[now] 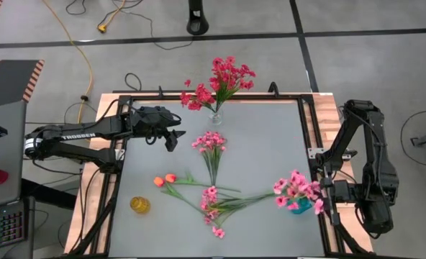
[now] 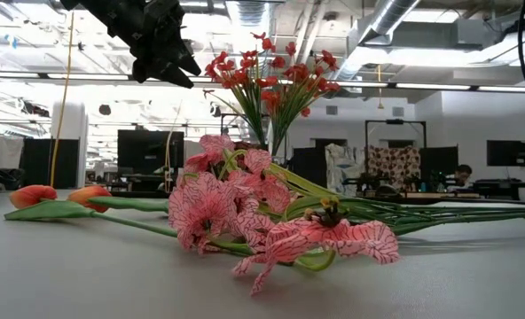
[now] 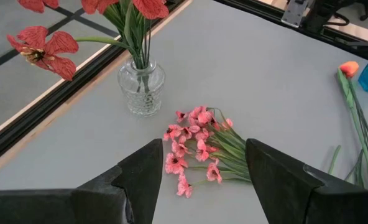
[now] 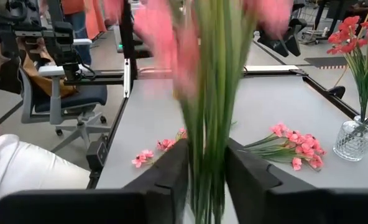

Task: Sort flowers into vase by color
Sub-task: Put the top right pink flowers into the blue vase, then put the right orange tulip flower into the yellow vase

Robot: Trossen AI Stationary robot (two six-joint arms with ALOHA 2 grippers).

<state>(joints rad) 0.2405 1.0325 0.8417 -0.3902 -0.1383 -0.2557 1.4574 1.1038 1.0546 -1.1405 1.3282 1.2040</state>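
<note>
A clear glass vase (image 1: 216, 117) (image 3: 141, 87) at the table's far edge holds magenta-red flowers (image 1: 224, 79). One pink spray (image 1: 210, 142) (image 3: 199, 146) lies flat in front of it. My left gripper (image 1: 175, 138) (image 3: 204, 149) hangs open in the air just left of and above that spray. Two orange tulips (image 1: 164, 179) (image 2: 54, 195) and more pink sprays (image 1: 213, 205) (image 2: 245, 217) lie nearer the table's near edge. My right gripper (image 1: 319, 196) (image 4: 207, 149) is shut on an upright pink bunch (image 1: 293, 188) over a blue vase (image 1: 301, 207) at the right edge. My right gripper pinches the pink bunch's green stems (image 4: 209, 124) between its two fingers (image 4: 171, 177), several stems together, below the blossoms. The fingers come level from the table's right side and lie across the stems. The bunch stands upright; its lower ends are hidden, so whether they sit in the blue vase I cannot tell.
A small amber glass vase (image 1: 139, 205) stands near the table's near left corner. The black frame rail (image 1: 310, 129) runs along the table's edges. Bare grey tabletop (image 1: 270, 144) lies between the glass vase and the blue vase. People and office chairs show in the room beyond.
</note>
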